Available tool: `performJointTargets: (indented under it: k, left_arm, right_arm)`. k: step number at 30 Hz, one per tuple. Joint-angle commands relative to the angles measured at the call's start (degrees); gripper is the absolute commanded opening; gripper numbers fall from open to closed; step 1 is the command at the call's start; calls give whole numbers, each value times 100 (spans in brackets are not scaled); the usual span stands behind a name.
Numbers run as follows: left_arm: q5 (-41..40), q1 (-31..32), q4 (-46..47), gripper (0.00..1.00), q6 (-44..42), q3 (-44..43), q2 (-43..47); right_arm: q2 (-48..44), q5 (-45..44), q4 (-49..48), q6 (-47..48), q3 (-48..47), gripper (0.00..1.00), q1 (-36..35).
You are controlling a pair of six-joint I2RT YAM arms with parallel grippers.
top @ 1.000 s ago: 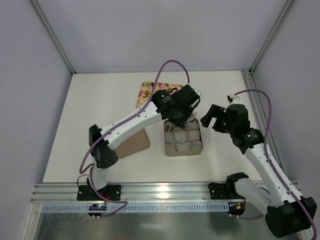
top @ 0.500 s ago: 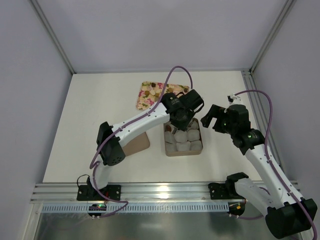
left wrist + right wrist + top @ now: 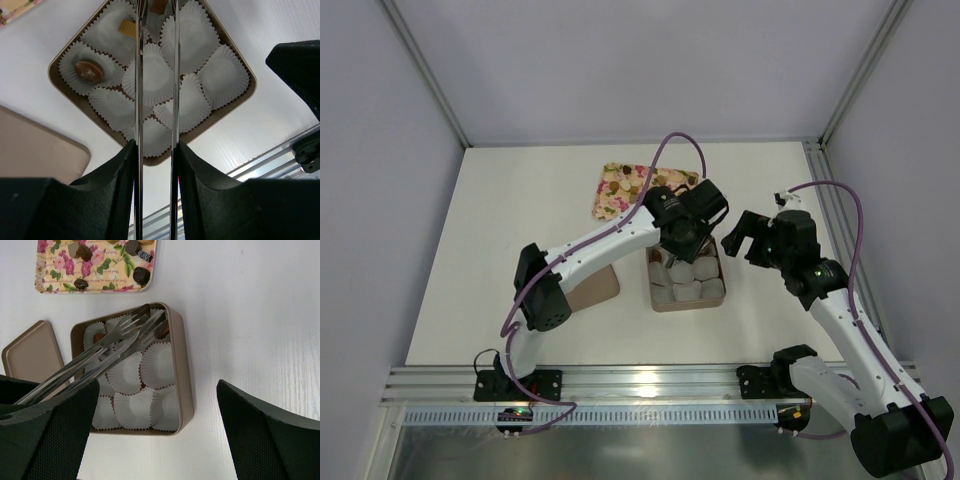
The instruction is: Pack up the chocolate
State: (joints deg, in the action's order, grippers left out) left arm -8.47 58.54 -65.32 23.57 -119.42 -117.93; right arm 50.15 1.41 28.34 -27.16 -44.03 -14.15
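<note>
White tabletop carries a gold box of white paper cups, with its lid just beside it and a floral tray beyond. Some of the chocolate sits on that tray, and a few pieces rest in cups along the box's far side. Left hand is clamped on metal tongs whose tips reach into the box's far corner, while right hand hovers near the box with its fingers spread wide.

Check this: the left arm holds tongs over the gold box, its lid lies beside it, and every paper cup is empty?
Not every cup is empty: the left wrist view shows a brown chocolate in one paper cup and a tan piece in another. The tongs, box and lid are as you said.
</note>
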Motion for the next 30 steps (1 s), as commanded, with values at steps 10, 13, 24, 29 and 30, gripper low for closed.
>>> performJointTargets:
  k: [10, 13, 24, 29, 30]
  left_arm:
    - [-32, 78, 151, 36, -19, -152, 235]
    - [12, 78, 107, 36, -2, -275, 428]
    - [-216, -9, -113, 38, 42, -565, 859]
    - [-401, -238, -227, 39, 60, -627, 851]
    - [-418, -299, -244, 39, 51, -644, 842]
  right_arm:
    - [-49, 8, -206, 0, -18, 99, -26]
    - [-14, 35, -223, -9, -18, 99, -26]
    - [65, 96, -285, -18, -35, 99, -26]
    - [109, 79, -311, 9, -70, 99, -26]
    - [144, 79, -311, 9, -71, 99, -26]
